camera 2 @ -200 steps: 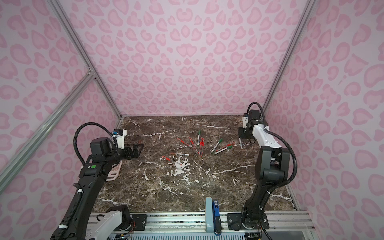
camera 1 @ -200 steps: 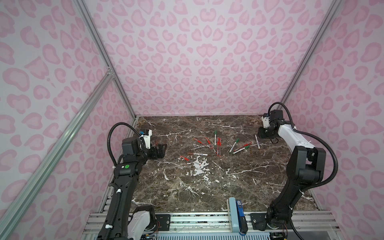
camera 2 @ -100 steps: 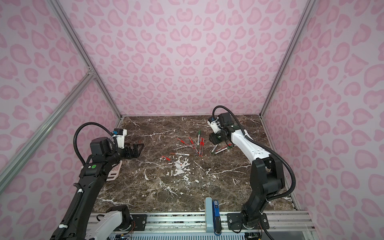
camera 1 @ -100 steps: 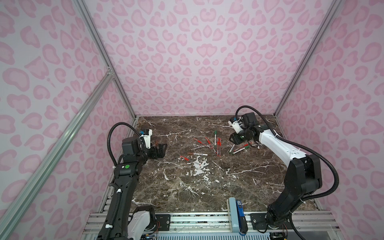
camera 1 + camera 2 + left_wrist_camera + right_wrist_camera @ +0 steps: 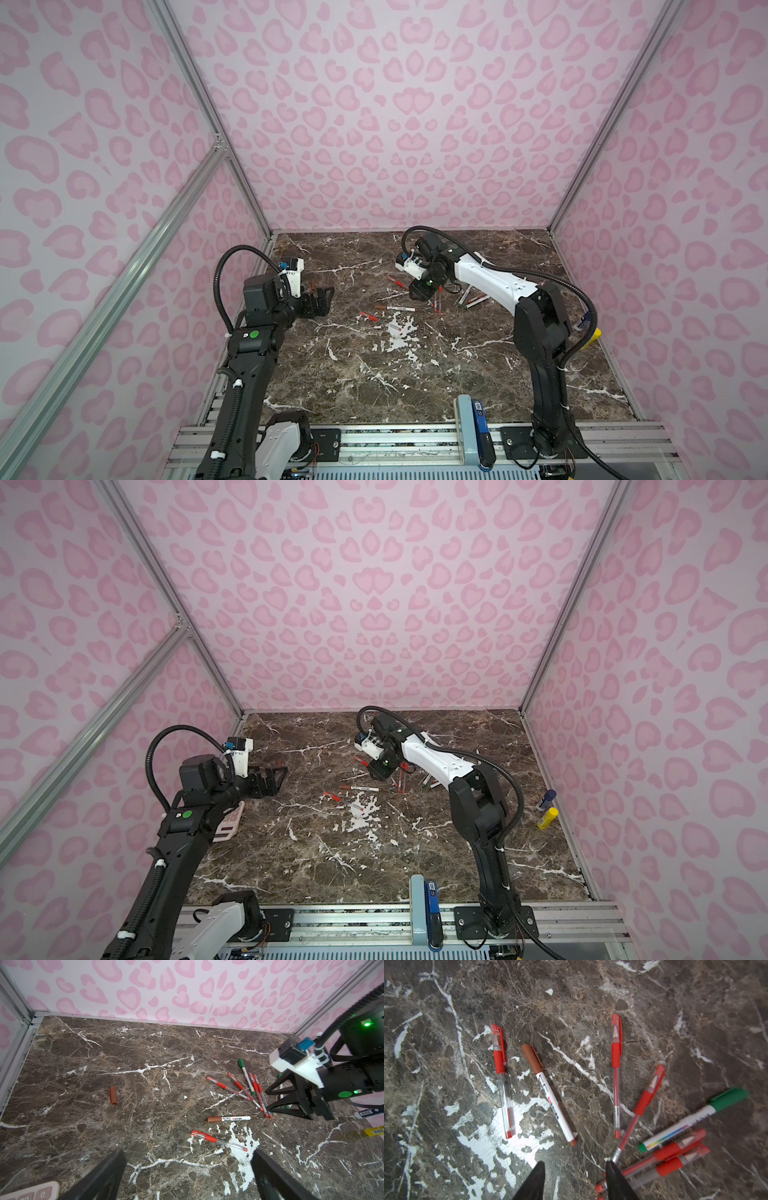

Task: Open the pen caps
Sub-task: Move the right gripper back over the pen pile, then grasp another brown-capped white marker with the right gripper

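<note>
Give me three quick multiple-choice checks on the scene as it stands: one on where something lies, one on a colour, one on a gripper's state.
1. Where does the loose brown cap lie?
A. alone on the table, apart from the pens
B. fitted on a pen
C. under the pile of pens

2. In the right wrist view, which caps are on the two white-barrelled pens?
A. both red
B. both blue
C. one brown, one green

3. How is the right gripper?
A. shut on a red pen
B. open, holding nothing
C. shut on a cap

Answers:
1 A: the left wrist view shows it lying by itself.
2 C: a fitted brown cap and a green cap sit on them.
3 B: bare table shows between its fingers.
</note>
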{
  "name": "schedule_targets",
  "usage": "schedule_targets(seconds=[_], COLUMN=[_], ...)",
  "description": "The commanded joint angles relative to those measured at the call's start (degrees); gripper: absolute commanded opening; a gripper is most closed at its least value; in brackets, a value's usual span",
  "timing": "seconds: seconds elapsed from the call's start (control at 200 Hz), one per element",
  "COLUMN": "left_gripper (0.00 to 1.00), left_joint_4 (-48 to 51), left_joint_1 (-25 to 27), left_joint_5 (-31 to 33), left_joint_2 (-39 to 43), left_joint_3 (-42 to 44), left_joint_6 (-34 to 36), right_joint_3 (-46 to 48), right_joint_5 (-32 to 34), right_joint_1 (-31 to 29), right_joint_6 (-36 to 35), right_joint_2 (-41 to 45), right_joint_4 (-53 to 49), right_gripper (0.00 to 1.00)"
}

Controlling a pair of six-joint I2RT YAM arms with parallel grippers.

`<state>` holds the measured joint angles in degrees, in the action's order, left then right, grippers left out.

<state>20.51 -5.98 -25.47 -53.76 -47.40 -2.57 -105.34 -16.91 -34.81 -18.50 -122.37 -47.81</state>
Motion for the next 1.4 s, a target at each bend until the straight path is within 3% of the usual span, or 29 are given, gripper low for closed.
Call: schedule_targets(seconds=[0.0,0.135,0.29,0.585,0.76,1.195,1.395], left_gripper=[0.98,0.98,0.98,0.98,0.98,0.98,0.98], left_joint_4=[-1.2,-0.9,-0.8,-1.2,-1.0,-1.6,-2.3], left_joint_1=[0.0,0.1,0.0,-0.1,-0.2,-0.4,-0.1], left_joint_5=[-0.5,0.1,0.1,0.2,0.2,-1.6,-5.7], left_joint_2=[0.0,-0.3,-0.5,-0.7,-0.6,-0.3,-0.1], left_joint_3=[-0.3,-1.1,-0.7,-0.8,-0.5,0.0,0.1], left_joint_6=[0.2,-0.1,0.3,0.2,0.4,0.2,-0.8], right_joint_3=[-4.4,-12.9,-16.7,-17.6,-18.2,-16.0,-7.9], right_joint_5=[1.5,1.7,0.4,1.1,1.1,4.5,3.5], right_joint_1=[-1.8,-3.5,-4.0,-4.7,-4.8,-4.9,-5.0], right_joint_6=[-1.9,-2.5,-2.5,-2.7,-2.9,-1.6,3.6], right_joint_2=[-4.6,-11.6,-16.0,-20.1,-21.7,-18.5,-9.3], right_joint_4=[-4.6,-9.5,-10.8,-11.7,-12.4,-11.2,-3.6], right_gripper=[0.5,0.49,0.46,0.42,0.29,0.03,0.03])
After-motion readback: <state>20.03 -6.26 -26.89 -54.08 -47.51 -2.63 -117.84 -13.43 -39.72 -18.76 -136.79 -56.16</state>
